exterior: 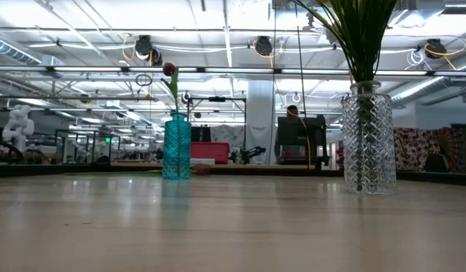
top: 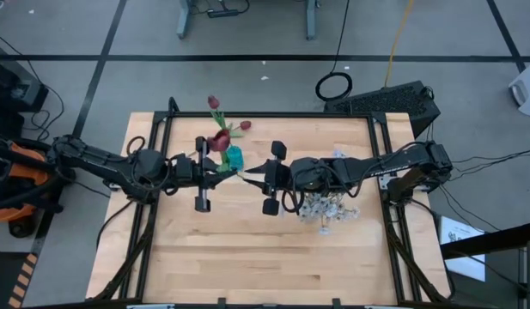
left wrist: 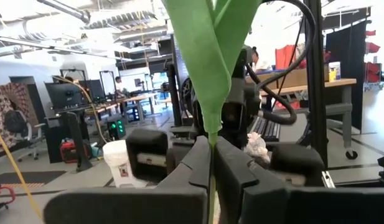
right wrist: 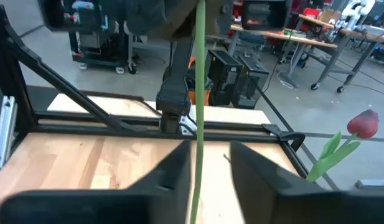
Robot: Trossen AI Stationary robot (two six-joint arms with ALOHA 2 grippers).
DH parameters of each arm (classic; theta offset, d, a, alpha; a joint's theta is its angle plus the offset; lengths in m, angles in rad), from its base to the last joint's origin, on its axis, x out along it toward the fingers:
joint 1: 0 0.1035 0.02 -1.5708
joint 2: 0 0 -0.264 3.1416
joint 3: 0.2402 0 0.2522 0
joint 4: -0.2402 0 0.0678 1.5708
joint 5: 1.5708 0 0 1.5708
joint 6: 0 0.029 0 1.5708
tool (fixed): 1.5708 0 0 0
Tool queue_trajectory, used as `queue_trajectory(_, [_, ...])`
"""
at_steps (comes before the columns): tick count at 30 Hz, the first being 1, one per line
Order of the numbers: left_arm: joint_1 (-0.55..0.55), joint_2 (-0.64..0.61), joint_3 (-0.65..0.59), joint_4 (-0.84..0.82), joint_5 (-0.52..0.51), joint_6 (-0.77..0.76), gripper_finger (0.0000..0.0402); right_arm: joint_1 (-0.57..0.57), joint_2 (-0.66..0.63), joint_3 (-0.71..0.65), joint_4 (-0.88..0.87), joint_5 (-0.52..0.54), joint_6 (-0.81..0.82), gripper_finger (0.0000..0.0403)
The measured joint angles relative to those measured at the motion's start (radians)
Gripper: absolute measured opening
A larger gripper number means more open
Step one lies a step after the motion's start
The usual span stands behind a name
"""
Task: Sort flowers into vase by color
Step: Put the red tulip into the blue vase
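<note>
Pinched between the left gripper (left wrist: 211,168)'s 2 blocky dark fingers, a thin green flower stem (left wrist: 211,93) with a broad smooth leaf rises. Right gripper (right wrist: 207,168) stands slightly parted around the same stem above the pale wood table (top: 247,257), beside a ribbed teal glass vase (top: 234,157) holding a dark red tulip (top: 219,142).

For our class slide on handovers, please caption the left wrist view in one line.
Left pincer shut on a green flower stem, leaf rising above its dark fingers.
</note>
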Motion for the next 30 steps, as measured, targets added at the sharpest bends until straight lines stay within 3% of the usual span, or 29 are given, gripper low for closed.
queue_trajectory(6, [0.0, -0.063, 0.0, -0.075, -0.006, 0.0, 0.0008, 0.011, -0.069, 0.0, -0.048, 0.0, -0.008, 0.0189])
queue_trajectory(11, [0.0, -0.116, 0.0, -0.191, -0.12, 0.001, 0.0007, 0.046, -0.2, 0.0, -0.168, -0.002, 0.008, 0.0227])
queue_trajectory(18, [0.002, -0.136, 0.0, -0.27, -0.199, 0.003, 0.0006, 0.163, -0.394, 0.0, -0.412, 0.02, 0.059, 0.0223])
queue_trajectory(25, [0.071, -0.135, -0.036, -0.29, -0.263, 0.003, 0.0005, 0.286, -0.48, -0.004, -0.676, 0.058, 0.193, 0.0204])
queue_trajectory(30, [0.154, -0.122, -0.092, -0.23, -0.261, 0.004, 0.0005, 0.386, -0.557, -0.118, -0.685, 0.211, 0.251, 0.0192])
